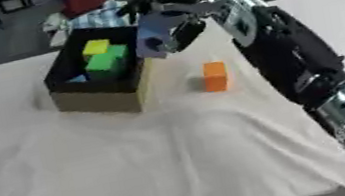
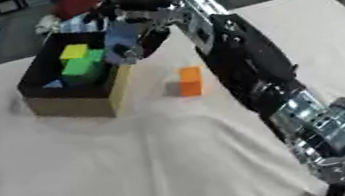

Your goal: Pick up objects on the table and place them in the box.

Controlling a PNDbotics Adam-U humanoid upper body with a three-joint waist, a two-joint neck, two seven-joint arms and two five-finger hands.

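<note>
An open cardboard box [image 1: 105, 99] stands at the back left of the table, with a yellow block [image 1: 96, 46], a green block [image 1: 105, 61] and a small blue piece [image 1: 77, 79] inside. My right hand [image 1: 175, 18] reaches in from the lower right and hovers over the box's right rim, curled round a purple-blue block [image 1: 151, 36]. An orange block [image 1: 215, 77] stands on the cloth just right of the box, below the arm. My left hand shows in neither view.
A wrinkled white cloth [image 1: 135, 167] covers the table. Beyond the far edge lie a red thing [image 1: 84, 3] and striped fabric [image 1: 100, 17]. My right forearm [image 1: 294, 63] crosses the right side of the table.
</note>
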